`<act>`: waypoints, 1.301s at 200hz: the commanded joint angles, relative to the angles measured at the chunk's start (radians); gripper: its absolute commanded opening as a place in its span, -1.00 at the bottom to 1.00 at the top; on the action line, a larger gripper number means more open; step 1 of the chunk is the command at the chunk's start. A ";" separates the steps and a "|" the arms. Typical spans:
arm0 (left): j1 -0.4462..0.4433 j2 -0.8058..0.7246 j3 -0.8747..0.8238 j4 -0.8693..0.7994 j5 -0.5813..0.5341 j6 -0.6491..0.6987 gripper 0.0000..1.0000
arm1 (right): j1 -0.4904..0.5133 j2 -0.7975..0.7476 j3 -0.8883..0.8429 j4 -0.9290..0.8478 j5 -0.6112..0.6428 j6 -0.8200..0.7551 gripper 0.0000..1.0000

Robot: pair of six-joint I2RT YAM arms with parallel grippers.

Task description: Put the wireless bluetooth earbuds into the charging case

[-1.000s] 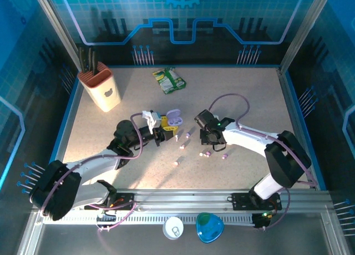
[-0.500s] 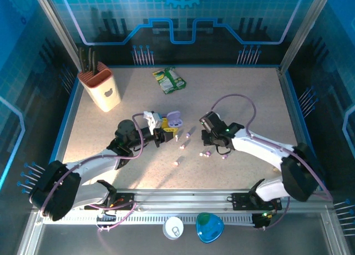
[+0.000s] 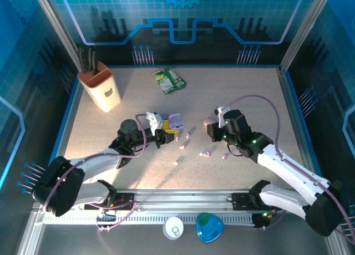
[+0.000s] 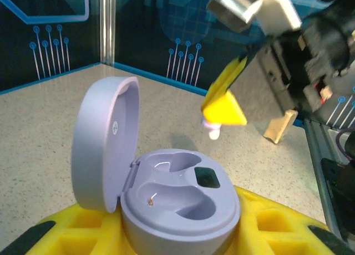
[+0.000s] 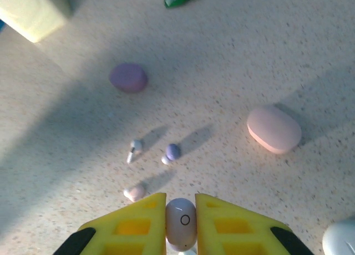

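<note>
My left gripper [image 4: 177, 235] is shut on the base of an open purple charging case [image 4: 183, 197], lid [image 4: 105, 144] up and both wells bare. Seen from above, this left gripper [image 3: 168, 132] holds the case [image 3: 176, 122] at mid-table. My right gripper [image 5: 180, 198] is shut on a pale purple earbud [image 5: 181, 222] above the table. It hangs beyond the case in the left wrist view, right gripper [image 4: 219, 121] with the earbud [image 4: 211, 130] under its yellow tips. From above, the right gripper [image 3: 214, 133] is right of the case. Loose earbuds [image 3: 206, 153] lie between the arms.
A closed pink case [image 3: 208, 122] lies beside the right gripper, also seen from the right wrist as the pink case [image 5: 274, 129]. A purple pebble-shaped case [image 5: 128, 77] lies farther off. A knife block [image 3: 101, 88] and a green packet [image 3: 169, 80] stand at the back.
The right arm has risen up from the scattered earbuds, uncovering the pink case. The left gripper still holds the open case in nearly the same spot.
</note>
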 commanded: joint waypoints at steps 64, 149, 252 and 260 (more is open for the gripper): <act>-0.042 0.171 0.098 0.058 0.150 0.003 -0.37 | -0.030 -0.043 0.050 0.108 -0.280 -0.062 -0.63; -0.060 0.259 0.161 0.119 0.235 -0.043 -0.38 | 0.008 0.049 0.066 0.174 -0.346 -0.080 -0.63; -0.062 0.252 0.170 0.144 0.230 -0.071 -0.38 | 0.018 0.092 0.070 0.183 -0.367 -0.083 -0.63; -0.063 0.255 0.170 0.157 0.226 -0.079 -0.39 | 0.019 0.091 0.068 0.180 -0.369 -0.083 -0.63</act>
